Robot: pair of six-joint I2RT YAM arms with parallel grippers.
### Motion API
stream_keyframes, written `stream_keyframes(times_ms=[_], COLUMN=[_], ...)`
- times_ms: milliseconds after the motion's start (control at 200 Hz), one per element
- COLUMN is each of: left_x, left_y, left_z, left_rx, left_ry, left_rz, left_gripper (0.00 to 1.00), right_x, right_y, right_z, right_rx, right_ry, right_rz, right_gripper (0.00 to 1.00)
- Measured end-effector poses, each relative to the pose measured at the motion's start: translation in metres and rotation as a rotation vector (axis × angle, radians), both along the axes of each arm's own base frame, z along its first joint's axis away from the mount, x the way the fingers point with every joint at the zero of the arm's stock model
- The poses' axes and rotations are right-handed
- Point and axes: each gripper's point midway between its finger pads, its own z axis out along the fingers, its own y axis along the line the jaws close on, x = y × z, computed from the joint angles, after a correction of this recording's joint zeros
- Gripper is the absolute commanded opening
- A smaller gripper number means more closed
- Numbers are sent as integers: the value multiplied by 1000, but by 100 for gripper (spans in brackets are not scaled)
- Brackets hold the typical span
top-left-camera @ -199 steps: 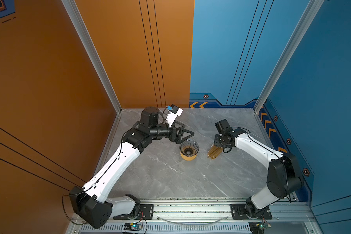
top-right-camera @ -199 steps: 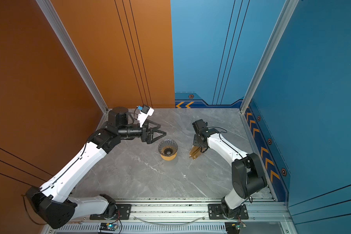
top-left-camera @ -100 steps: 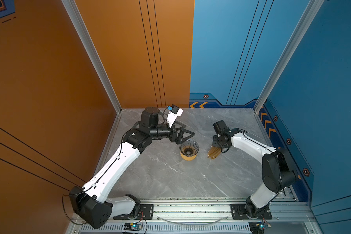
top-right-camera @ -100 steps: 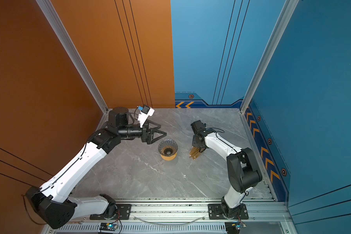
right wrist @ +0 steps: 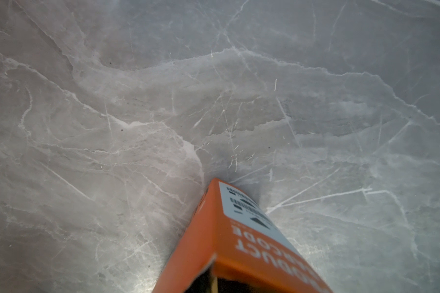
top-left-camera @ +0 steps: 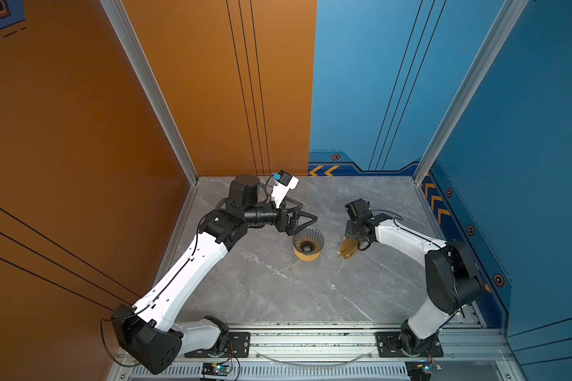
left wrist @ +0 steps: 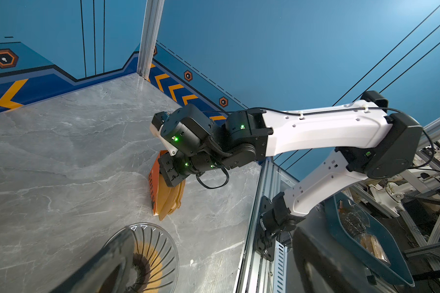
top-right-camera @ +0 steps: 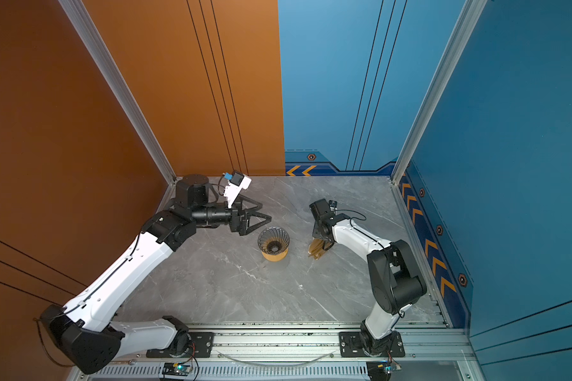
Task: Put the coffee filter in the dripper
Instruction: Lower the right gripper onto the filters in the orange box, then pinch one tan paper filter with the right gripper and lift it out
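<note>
**brewbot:** Right arm's elbow has shifted a bit toward the middle. The packet (left wrist: 153,189) under it hasn't budged, and neither has the left arm.

**dripfan:** Why's it standing on edge on the surface (top-left-camera: 278,290)?

**brewbot:** My guess: the right claw (left wrist: 172,178) is clamped on its top so the tan sheets (left wrist: 174,200) fan out. Can't pick out a single coffee filter among them. The left claw (top-left-camera: 307,213) hangs spread wide high above the dripper (top-left-camera: 308,238), probably to steady it later.

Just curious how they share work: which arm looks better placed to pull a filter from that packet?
Probably the right. The left gripper is open and empty high above the dripper, while the right gripper is shut on the filter packet, holding it on edge.
</note>
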Motion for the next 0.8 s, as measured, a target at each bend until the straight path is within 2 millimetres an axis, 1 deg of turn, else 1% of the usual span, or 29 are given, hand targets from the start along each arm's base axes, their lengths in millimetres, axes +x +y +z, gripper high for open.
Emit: stream_keyframes(times_ms=[100, 165, 401, 516, 801], left_x=[0, 0, 0, 0, -2], left_y=[0, 0, 0, 0, -2], left_z=[0, 0, 0, 0, 0], left_rx=[0, 0, 0, 0, 0], left_ry=[0, 0, 0, 0, 0], left_rz=[0, 0, 0, 0, -6], left_gripper=[98, 98, 98, 98, 98], right_x=[-2, -6, -15, -20, -28], right_y=[3, 4, 3, 0, -4], right_z=[1, 6, 40, 51, 66], right_rx=[-4, -5, 28, 41, 50], right_ry=[-17, -30, -118, -148, -184], right_rz=[10, 17, 24, 24, 26], right_gripper=[4, 3, 0, 0, 0])
